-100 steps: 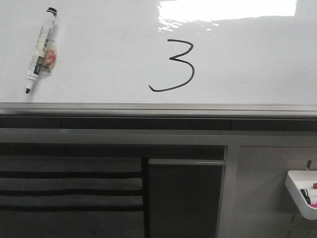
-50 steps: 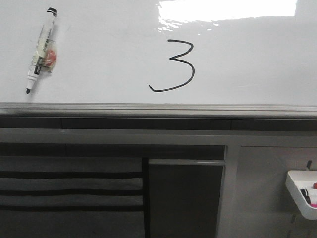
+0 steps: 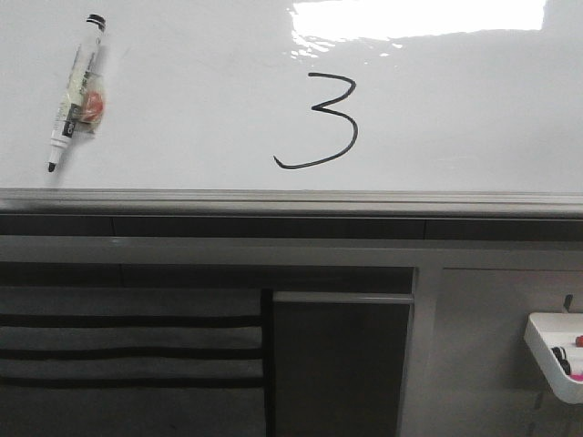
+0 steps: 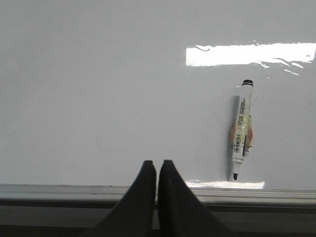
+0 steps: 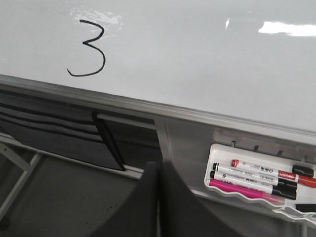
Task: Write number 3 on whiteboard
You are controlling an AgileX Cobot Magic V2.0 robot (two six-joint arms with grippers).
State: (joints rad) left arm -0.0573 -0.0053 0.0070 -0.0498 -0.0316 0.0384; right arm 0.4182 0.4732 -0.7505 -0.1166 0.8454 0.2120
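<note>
While both arms hang back from the whiteboard (image 3: 182, 91), the number 3 (image 3: 321, 121) stands complete on it: thin black line, two bowls, long tail sweeping left at the bottom, sited just above the board's grey lower rim and a little below the bright light reflection (image 3: 419, 18). Left gripper (image 4: 157, 165) seen in the left wrist view w/ fingers pressed together, nothing between them, tips in front of the rim. Right gripper (image 5: 159, 170) seen in the right wrist view likewise closed & empty, lying below the rim, near the tray (image 5: 247, 210). Black marker (image 3: 75, 91) lies on the board surface well to the left of the digit, uncapped tip toward the rim, a bit of tape or label around its barrel; no gripper touches it. Tray hangs below the rim at the right, holding approx. three or four spare markers (image 5: 256, 180) (red, black, pink); exact count hard to tell. Dark shelving under the rim not involved. Judgement re progress: writing step looks finished, digit legible & closed off, pen released onto the board. What is left, if anything, seems only parking the arms; whether the pen should go to the tray or be recapped can't be told from these views.
</note>
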